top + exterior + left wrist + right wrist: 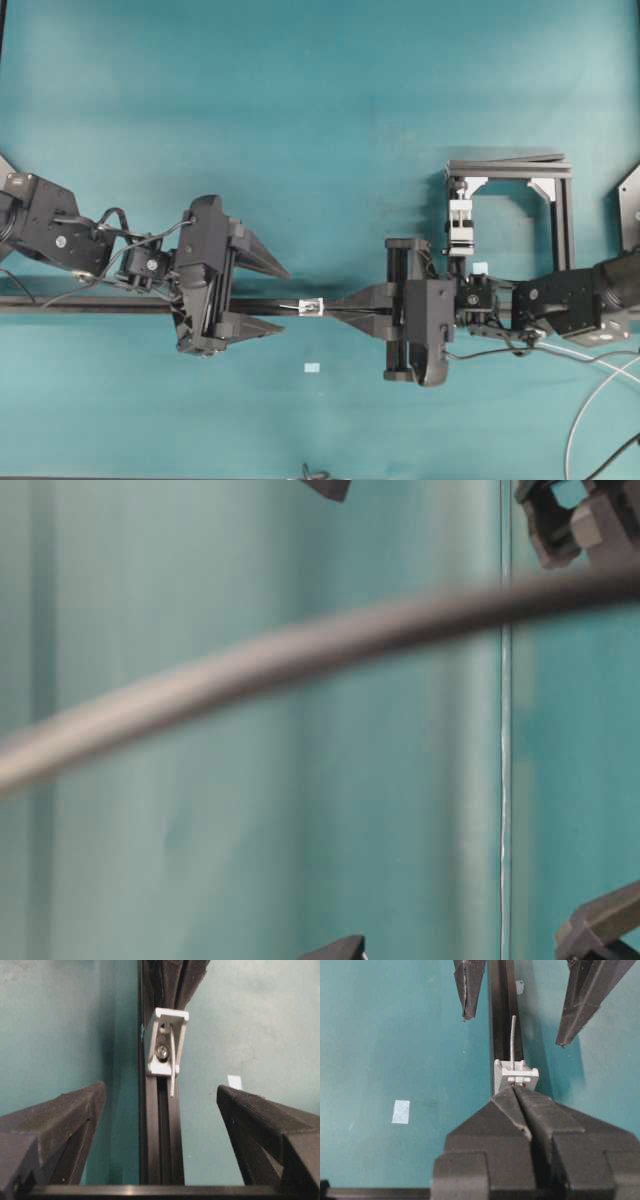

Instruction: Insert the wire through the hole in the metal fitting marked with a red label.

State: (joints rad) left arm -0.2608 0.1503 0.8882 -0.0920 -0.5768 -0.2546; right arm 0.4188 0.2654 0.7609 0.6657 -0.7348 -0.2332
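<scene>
The metal fitting (313, 306) sits on the dark rail (90, 306) between my two grippers. My right gripper (338, 305) is shut, its tips touching the fitting's near face (516, 1074), where a speck of red shows. The thin pale wire (512, 1040) comes out of the fitting's far side and points toward my left gripper. In the left wrist view the wire end (172, 1077) pokes out beside the dark hole (162, 1051). My left gripper (160, 1092) is open and straddles the rail just short of the wire tip. The wire within the right jaws is hidden.
A black frame (562, 205) with a taller white clamp block (458, 225) stands at the back right. A small white tape piece (312, 368) lies on the teal table. Pale cables (600, 375) trail at the lower right. A blurred dark cable (300, 660) crosses the table-level view.
</scene>
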